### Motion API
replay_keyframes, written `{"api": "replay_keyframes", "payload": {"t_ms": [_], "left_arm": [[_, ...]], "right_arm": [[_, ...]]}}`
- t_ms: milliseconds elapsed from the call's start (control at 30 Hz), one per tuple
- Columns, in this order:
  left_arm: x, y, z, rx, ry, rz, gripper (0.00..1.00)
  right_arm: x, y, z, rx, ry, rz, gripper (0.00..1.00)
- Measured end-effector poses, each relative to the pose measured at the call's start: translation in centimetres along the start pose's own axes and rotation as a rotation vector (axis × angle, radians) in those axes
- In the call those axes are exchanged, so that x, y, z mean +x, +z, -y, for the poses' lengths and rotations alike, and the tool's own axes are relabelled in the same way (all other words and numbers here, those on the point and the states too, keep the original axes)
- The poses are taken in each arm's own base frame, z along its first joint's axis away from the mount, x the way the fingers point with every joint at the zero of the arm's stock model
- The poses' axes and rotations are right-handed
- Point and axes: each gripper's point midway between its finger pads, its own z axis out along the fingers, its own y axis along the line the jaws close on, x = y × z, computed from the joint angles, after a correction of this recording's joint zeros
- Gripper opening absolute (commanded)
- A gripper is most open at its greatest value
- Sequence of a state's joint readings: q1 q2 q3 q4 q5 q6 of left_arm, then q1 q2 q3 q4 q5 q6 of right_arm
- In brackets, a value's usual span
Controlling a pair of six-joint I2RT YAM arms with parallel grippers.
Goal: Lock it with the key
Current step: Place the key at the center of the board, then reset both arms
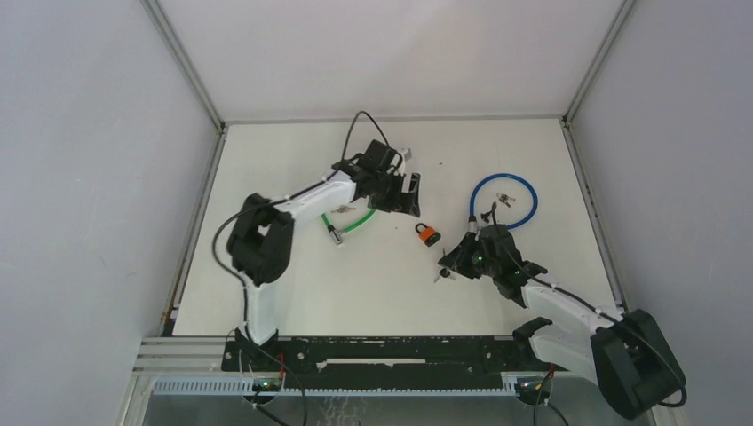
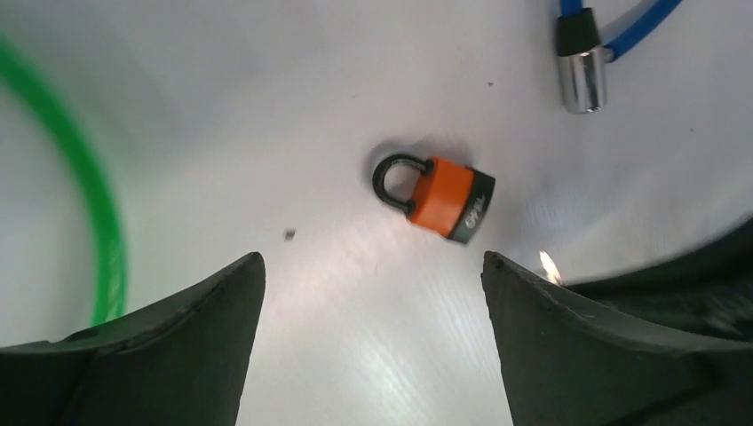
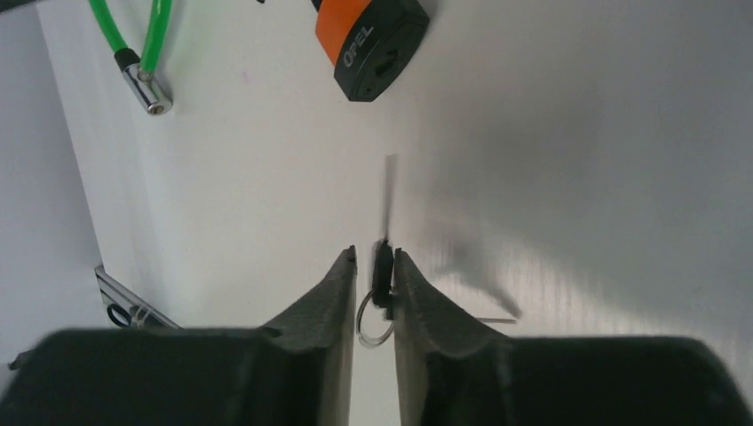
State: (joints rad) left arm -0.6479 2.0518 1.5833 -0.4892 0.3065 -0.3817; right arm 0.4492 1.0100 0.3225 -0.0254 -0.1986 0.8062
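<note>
Nearest, on the right, the right gripper has its fingers almost together, with the head of the key standing between them and the blade pointing away toward the lock. A thin gap shows on one side, so I cannot tell whether the key is truly pinched. The key looks thin, stiff and light, and liable to swivel, so it is best held flat across its head. Just beyond it the padlock lies on its side on the white table, free of both grippers, its black keyhole end facing the key. It looks small, dense and smooth, likely to skid when pushed; the flat orange faces are the place to clamp. Farther and to the left, the left gripper hangs near it, fingers wide apart, holding nothing.
</note>
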Motion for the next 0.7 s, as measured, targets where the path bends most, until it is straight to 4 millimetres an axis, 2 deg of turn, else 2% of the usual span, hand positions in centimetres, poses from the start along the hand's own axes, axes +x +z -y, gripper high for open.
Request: {"api": "replay_keyframes", "payload": {"t_ms": [33,100,200,267,333,367,433,467,533,600,700], "left_arm": [[-0.4,-1.3,0.0,-0.020,0.013,0.031,0.93],[-1.0,-5.4,0.4,-0.059,0.035,0.113,0.92],[-1.8,-12.8,1.6,-0.072,0.066,0.307,0.92],[-1.1,-17.4,2.3,-0.059,0.078,0.426,0.92],[0.1,-20.7,2.5,-0.048,0.078,0.503,0.92],[0.8,-21.7,2.3,-0.053,0.073,0.528,0.91],[2.4,-22.6,1.2,-0.085,0.048,0.547,0.82],[3.2,-22.6,0.5,-0.106,0.033,0.543,0.82],[5.8,-22.2,-1.6,-0.169,0.004,0.513,0.88],[8.3,-22.4,-3.3,-0.224,-0.019,0.489,0.99],[10.0,-24.9,-4.5,-0.275,-0.059,0.540,1.00]], "right_arm": [[0.0,0.4,0.2,0.006,-0.005,-0.002,0.37],[0.1,0.9,0.4,0.016,-0.016,-0.008,0.39],[-0.6,1.4,0.0,0.015,-0.042,0.001,0.45],[-1.7,1.4,-0.9,0.004,-0.070,0.028,0.49],[-3.4,1.0,-2.3,-0.018,-0.099,0.076,0.52],[-4.1,0.8,-2.8,-0.025,-0.107,0.097,0.53],[-5.8,-0.4,-3.7,-0.031,-0.125,0.151,0.58],[-6.8,-1.4,-4.1,-0.033,-0.136,0.187,0.70],[-8.6,-3.2,-4.7,-0.013,-0.146,0.255,0.73],[-10.5,-5.5,-5.3,0.029,-0.162,0.323,0.78],[-13.3,-9.4,-6.1,0.097,-0.174,0.427,0.80]]}}
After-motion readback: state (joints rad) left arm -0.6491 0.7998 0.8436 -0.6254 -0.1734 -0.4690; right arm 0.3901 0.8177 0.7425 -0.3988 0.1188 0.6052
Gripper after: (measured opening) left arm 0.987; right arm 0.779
